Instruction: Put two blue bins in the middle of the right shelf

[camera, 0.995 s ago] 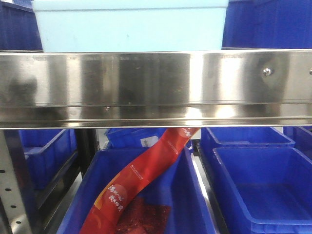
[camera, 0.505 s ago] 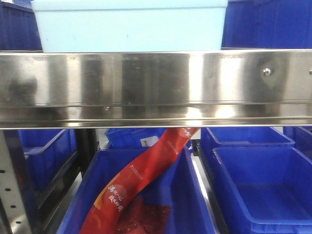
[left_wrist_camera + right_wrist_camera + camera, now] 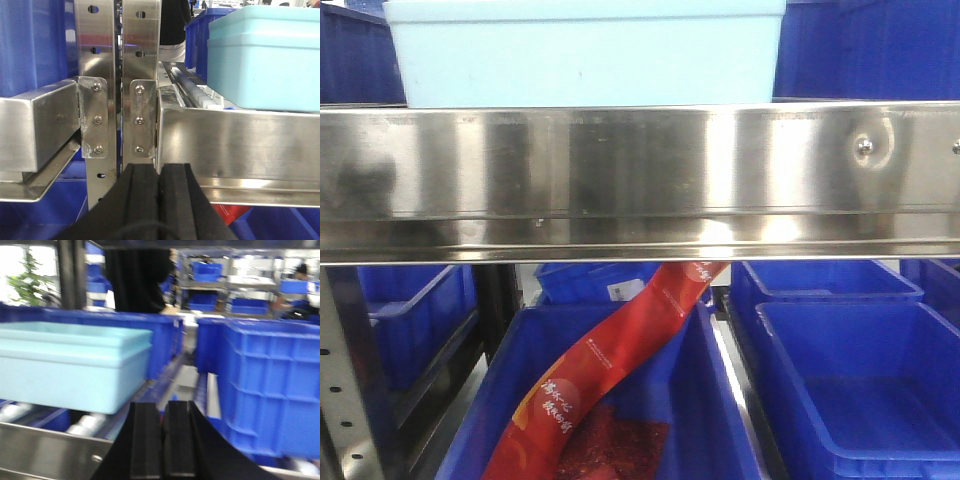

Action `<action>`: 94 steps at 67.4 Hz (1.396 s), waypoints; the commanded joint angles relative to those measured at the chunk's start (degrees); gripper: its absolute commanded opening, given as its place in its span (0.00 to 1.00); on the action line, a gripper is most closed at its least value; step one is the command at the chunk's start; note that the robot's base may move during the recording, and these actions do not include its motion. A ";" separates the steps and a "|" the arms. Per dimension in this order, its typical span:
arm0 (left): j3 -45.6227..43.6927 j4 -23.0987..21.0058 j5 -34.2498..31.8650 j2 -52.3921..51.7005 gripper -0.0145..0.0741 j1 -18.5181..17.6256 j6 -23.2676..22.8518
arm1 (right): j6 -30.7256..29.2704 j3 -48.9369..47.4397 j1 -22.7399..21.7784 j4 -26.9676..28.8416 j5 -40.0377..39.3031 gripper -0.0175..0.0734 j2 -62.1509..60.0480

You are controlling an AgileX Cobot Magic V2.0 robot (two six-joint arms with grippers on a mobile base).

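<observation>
Both end effectors, left end effector (image 3: 159, 200) and right end effector (image 3: 163, 440), are hovering pressed closed and empty before the steel shelf rail (image 3: 640, 180); the light-blue bin (image 3: 70, 365) is sitting at twelve o'clock, apparently not yet gripped, leaving both moves pending.

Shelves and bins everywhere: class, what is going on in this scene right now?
Nothing is being carried. The left gripper and right gripper are both shut and empty, facing a steel shelf rail. A pale blue bin sits on that shelf beside dark blue bins. Below, a red packet hangs into another blue bin.
</observation>
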 commanded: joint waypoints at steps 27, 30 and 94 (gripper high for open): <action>-0.14 -0.33 -1.17 -0.34 0.04 -0.42 0.15 | -3.87 20.15 -15.80 6.74 -11.99 0.01 -6.69; -0.14 -0.33 -1.17 -0.34 0.04 -0.42 0.15 | -3.87 21.61 -15.80 6.74 -13.72 0.01 -6.69; -0.14 -0.33 -1.17 -0.34 0.04 -0.42 0.15 | -3.87 21.61 -15.80 6.74 -12.33 0.01 -6.69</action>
